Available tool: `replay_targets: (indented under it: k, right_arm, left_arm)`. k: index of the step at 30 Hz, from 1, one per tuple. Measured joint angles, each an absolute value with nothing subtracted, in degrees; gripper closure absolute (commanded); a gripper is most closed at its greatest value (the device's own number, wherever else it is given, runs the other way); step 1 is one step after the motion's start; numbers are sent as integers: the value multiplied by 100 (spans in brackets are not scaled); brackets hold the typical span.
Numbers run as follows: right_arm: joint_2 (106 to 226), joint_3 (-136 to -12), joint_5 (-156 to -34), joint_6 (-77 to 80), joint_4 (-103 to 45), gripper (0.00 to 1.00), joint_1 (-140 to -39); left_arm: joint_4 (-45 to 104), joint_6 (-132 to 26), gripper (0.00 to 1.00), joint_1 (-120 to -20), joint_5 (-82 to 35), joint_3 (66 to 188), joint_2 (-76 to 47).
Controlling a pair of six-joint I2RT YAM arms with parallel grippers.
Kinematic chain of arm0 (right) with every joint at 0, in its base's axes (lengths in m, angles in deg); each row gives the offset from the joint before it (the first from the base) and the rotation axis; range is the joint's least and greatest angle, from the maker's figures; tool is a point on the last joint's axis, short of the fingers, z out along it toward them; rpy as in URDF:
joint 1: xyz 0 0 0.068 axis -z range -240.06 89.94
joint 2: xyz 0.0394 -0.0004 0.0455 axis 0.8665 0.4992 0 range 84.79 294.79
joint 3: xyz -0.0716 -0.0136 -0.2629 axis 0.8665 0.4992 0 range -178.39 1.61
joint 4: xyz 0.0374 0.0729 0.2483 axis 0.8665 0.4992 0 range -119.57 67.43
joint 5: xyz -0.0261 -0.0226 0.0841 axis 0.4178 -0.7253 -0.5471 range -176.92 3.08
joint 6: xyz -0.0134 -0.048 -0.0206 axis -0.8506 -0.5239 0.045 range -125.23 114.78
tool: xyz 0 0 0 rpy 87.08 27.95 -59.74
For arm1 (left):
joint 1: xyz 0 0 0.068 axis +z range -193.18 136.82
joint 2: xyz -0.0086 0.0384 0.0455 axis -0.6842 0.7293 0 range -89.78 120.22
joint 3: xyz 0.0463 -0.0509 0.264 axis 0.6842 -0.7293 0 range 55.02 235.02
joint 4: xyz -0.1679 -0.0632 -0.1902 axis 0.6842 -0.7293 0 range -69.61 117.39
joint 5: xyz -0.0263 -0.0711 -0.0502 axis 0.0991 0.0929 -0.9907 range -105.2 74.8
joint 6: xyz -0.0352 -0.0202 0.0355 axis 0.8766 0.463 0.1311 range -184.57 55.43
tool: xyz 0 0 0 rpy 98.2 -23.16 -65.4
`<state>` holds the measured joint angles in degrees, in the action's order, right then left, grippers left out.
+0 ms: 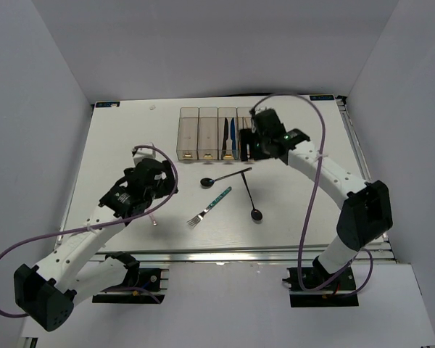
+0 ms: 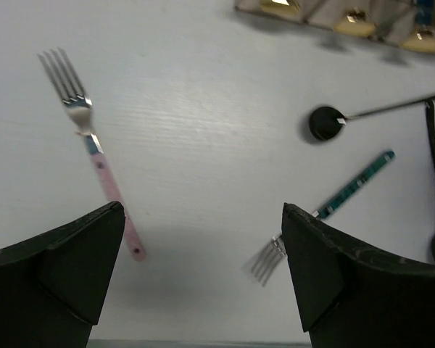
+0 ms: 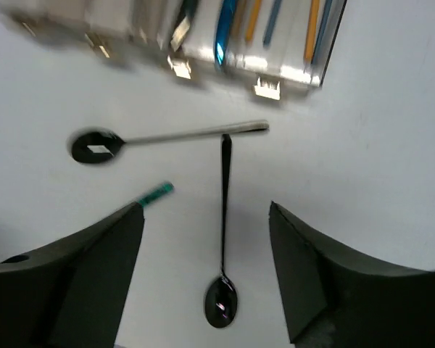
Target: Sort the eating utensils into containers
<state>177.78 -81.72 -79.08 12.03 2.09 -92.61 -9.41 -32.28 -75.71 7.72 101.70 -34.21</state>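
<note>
The containers (image 1: 189, 129) are four clear bins in a row at the back. A black knife (image 1: 224, 134) and a blue knife (image 1: 232, 138) lie in the third bin. The right wrist view shows orange chopsticks (image 3: 254, 18) in the end bin (image 3: 290, 72). On the table lie two black spoons (image 1: 228, 176) (image 1: 251, 199), a teal-handled fork (image 1: 212, 204) and a pink-handled fork (image 2: 101, 170). My right gripper (image 1: 252, 141) (image 3: 205, 206) hangs open above the upright spoon (image 3: 223, 217). My left gripper (image 1: 159, 180) (image 2: 203, 210) is open over bare table between the two forks, holding nothing.
The white table ends at a metal rail (image 1: 239, 255) along the near side. White walls enclose the left, right and back. Each arm trails a purple cable (image 1: 315, 181). Gold-coloured handles stick out from the bins' near ends.
</note>
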Motion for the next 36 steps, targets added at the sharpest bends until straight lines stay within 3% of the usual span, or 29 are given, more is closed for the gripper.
replay_targets:
  k: [2,7,17,19,26,31,33,36]
  right_arm:
    - [17767,-7549,-7847,1227,205,37,-9379]
    - [17826,-6574,-7910,1258,227,46,-9508]
    - [18163,-6321,-8092,1295,-167,58,-9843]
    - [18290,-6229,-8092,1326,-189,67,-9882]
    - [18502,-6028,-8000,1380,-202,70,-9880]
    - [18508,-5877,-7948,1398,-363,85,-9877]
    - [18427,-5746,-7913,1417,-501,100,-9875]
    - [18303,-5580,-7893,1489,-676,100,-9875]
  left_arm:
    - [-1076,-3248,2,-7571,1281,10332,-3434]
    - [-1153,-3258,2,-7571,2105,10325,-3707]
    - [-1113,-3289,2,-7571,2304,10253,-3766]
    - [-1113,-3307,2,-7571,2297,10249,-3694]
    - [-1089,-3350,2,-7571,2225,10231,-3685]
    - [-1054,-3372,2,-7571,2166,10231,-3685]
    - [-1041,-3376,2,-7571,2151,10231,-3685]
    - [-1030,-3392,2,-7571,2136,10231,-3685]
